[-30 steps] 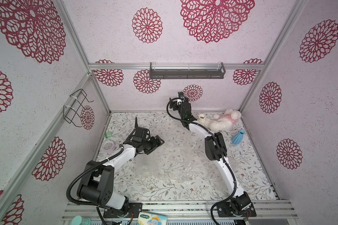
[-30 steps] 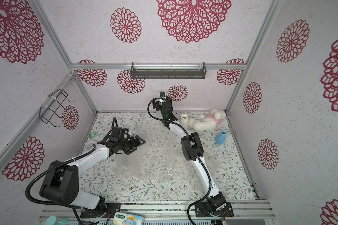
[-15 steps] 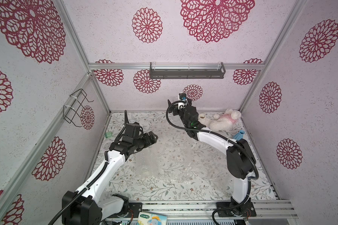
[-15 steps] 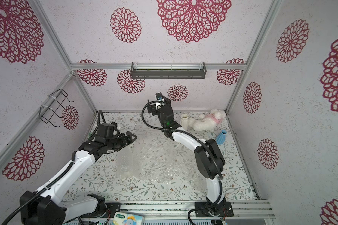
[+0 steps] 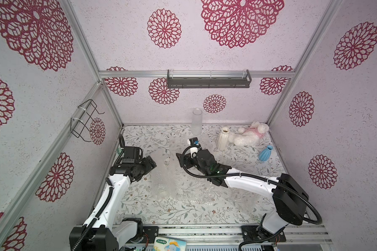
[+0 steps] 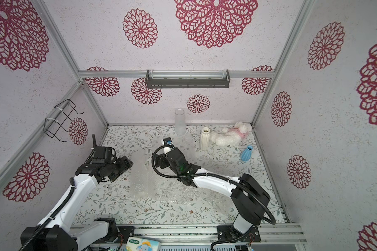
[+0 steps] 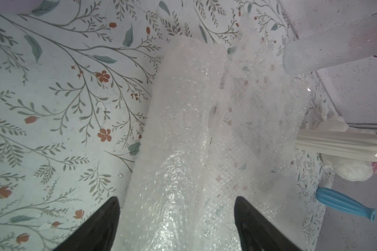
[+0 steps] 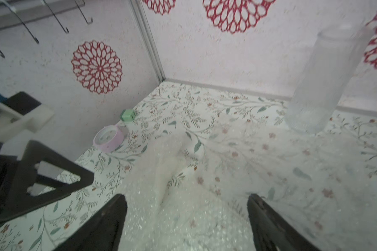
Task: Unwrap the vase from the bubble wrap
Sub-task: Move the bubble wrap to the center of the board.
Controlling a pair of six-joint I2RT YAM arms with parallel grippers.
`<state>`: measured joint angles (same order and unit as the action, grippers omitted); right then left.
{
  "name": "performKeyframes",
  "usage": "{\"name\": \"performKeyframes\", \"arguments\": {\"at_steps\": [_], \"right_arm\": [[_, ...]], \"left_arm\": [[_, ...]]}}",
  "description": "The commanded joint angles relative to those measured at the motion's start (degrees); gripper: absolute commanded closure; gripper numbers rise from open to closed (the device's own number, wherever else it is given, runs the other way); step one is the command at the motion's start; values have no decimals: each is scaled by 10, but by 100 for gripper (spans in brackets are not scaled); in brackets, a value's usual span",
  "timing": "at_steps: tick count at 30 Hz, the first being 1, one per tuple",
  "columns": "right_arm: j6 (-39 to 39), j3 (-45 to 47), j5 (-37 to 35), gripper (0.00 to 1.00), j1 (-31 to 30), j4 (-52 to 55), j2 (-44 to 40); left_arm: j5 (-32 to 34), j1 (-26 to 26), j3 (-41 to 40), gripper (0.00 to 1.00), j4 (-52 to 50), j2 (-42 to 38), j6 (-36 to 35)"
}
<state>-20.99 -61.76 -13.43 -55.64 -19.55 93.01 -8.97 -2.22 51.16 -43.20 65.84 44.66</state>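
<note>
the bubble wrap [image 5: 179, 187] lay loose and crumpled across the middle of the floral table [image 5: 139, 204]. the clear glass vase [image 5: 197, 121] stood upright and bare by the back wall, at the wrap's far edge. the left gripper [image 7: 176, 198] was released, jaws wide in the air above the table. the right gripper [image 8: 186, 195] was released too, jaws apart above the sheet, grasping nothing.

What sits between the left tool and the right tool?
A crinkly roll of clear bubble wrap lies between the left tool and right tool, shown in both top views.
</note>
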Motion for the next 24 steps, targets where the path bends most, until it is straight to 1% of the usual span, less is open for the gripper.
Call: {"name": "performKeyframes", "arguments": {"at_steps": [1,5,14,17,21,24], "right_arm": [[-56,2,39,15,2,23,8],[-76,10,82,19,2,8,34],[-88,-23,150,23,1,0,113],[-92,-37,160,24,0,-4,140],[-93,-51,159,25,-1,3,177],[-91,-49,141,25,-1,14,196]], "left_arm": [[5,-8,6,16,1,12,7],[45,-34,20,16,-18,42,0],[60,-70,17,16,2,112,2],[62,-77,15,16,6,135,1],[61,-77,-8,16,15,137,-1],[69,-76,-17,16,12,137,-6]]}}
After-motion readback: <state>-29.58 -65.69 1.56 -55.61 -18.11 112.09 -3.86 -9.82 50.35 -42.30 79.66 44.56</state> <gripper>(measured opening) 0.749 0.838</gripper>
